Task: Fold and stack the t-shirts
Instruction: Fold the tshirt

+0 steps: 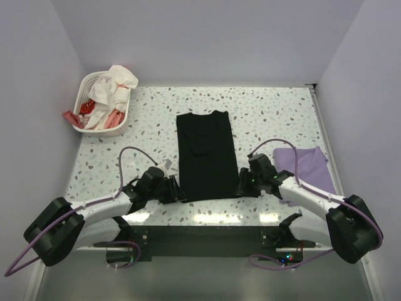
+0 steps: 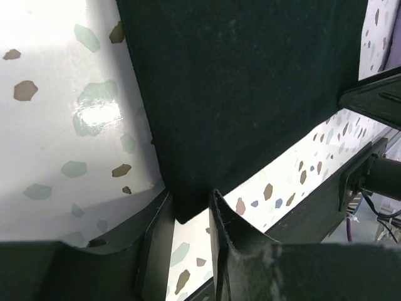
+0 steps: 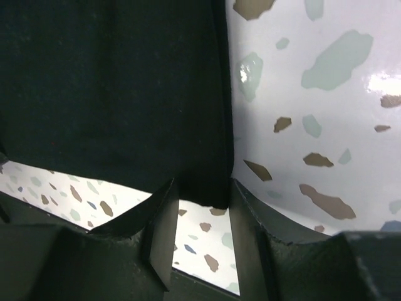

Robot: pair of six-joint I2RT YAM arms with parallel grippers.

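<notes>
The black t-shirt (image 1: 204,153) lies flat in the middle of the table, folded lengthwise into a long narrow rectangle. My left gripper (image 1: 178,190) is at its near left corner. In the left wrist view the gripper (image 2: 188,204) is open, with that corner of the shirt (image 2: 250,81) between its fingertips. My right gripper (image 1: 240,185) is at the near right corner. In the right wrist view it (image 3: 202,191) is open, with that corner of the shirt (image 3: 106,81) between its fingertips. The lavender t-shirt (image 1: 307,166) lies folded at the right, beside the right arm.
A white laundry basket (image 1: 88,84) holding white and red cloth stands at the back left corner. Walls close in the table on the left, back and right. The table's near edge runs just on the near side of both grippers.
</notes>
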